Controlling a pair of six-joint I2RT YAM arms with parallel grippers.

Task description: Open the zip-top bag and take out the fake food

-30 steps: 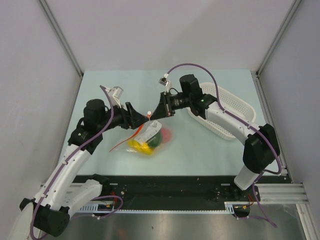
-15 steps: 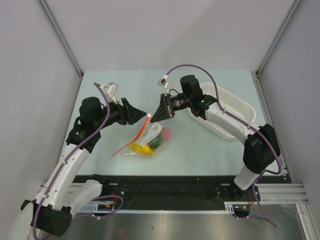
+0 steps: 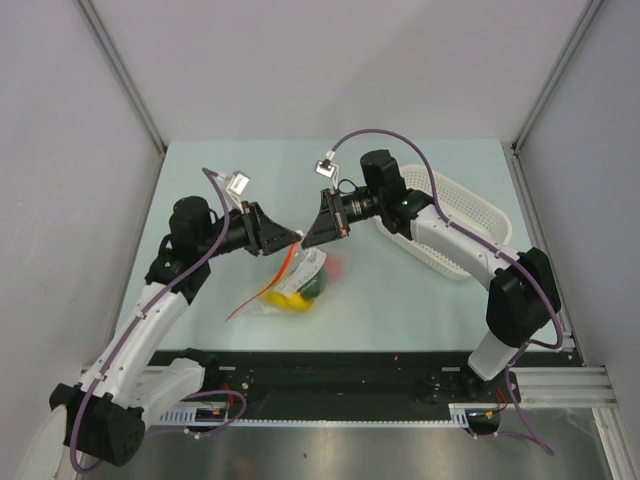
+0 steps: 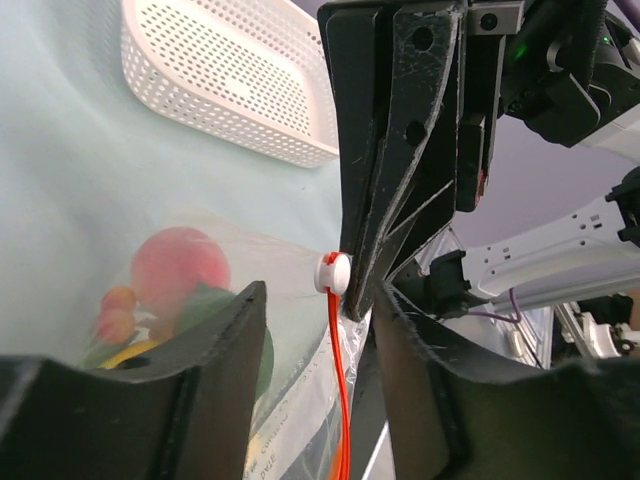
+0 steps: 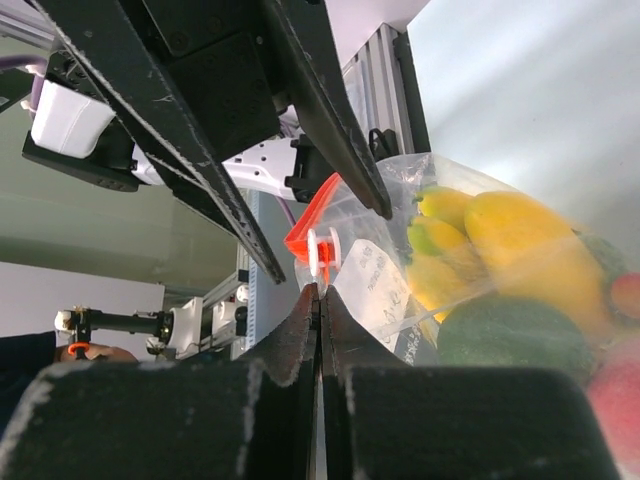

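Note:
The zip-top bag (image 3: 303, 278) hangs above the table, its red zip strip (image 3: 262, 290) trailing down to the left. My right gripper (image 3: 308, 238) is shut on the bag's top corner (image 5: 345, 270), just below the white slider (image 5: 322, 252). My left gripper (image 3: 291, 238) is open, its fingers (image 4: 215, 350) on either side of the slider (image 4: 333, 272) and the strip (image 4: 343, 400), not touching them. The fake food is inside the bag: yellow fruit (image 5: 520, 240), a dark green vegetable (image 5: 510, 335) and a red piece (image 4: 180, 265).
A white perforated basket (image 3: 452, 218) stands at the back right under my right arm, and shows in the left wrist view (image 4: 230, 75). The black rail runs along the table's near edge (image 3: 330, 372).
My left gripper drew back and up from the bag's mouth, then came in again around the slider. My right gripper kept its hold; the bag swung slightly.

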